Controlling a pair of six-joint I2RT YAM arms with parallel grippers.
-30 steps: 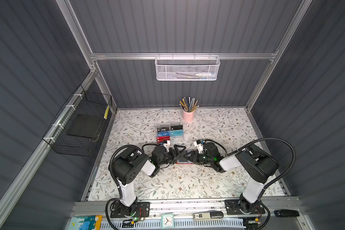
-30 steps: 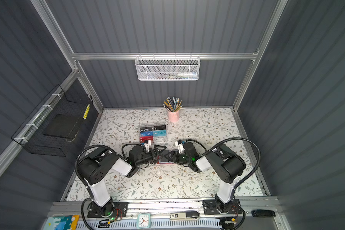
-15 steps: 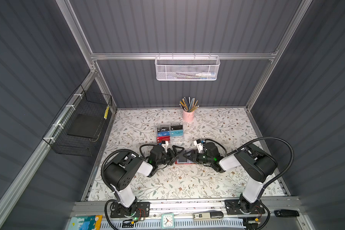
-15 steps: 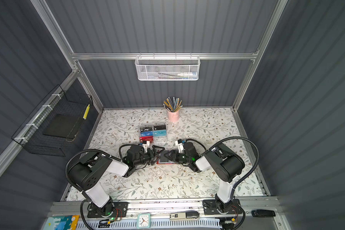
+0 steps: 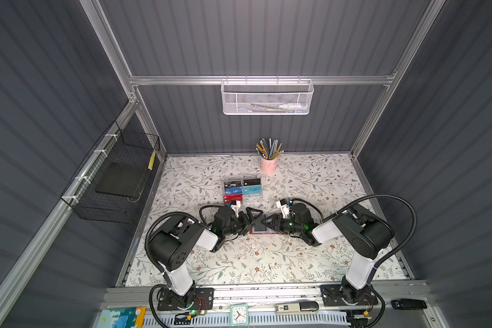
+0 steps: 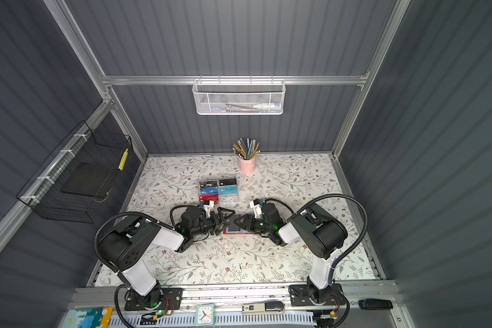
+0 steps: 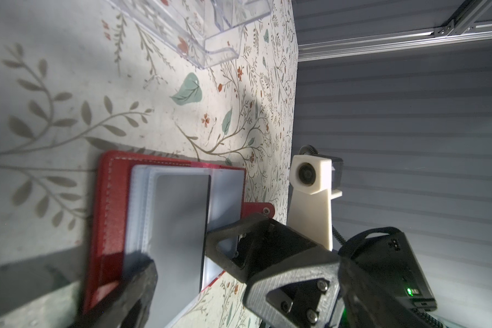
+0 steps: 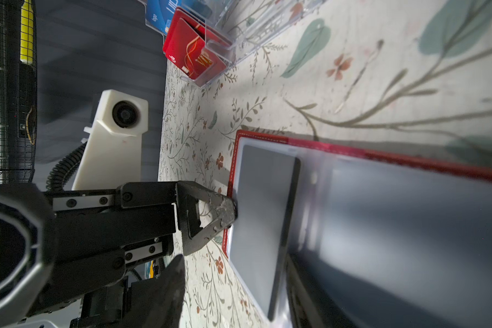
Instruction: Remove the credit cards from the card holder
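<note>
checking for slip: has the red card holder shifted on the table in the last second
No. In a top view the card holder lies in the same place as before, just as near the clear box behind it.

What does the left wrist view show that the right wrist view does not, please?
Only the left wrist view shows the snap tab and the right tool. Only the right wrist view shows red cards in the clear box, the left tool and the black wire basket. Both show the open red card holder with a dark card in its sleeve, part of that box, and the floral table.
</note>
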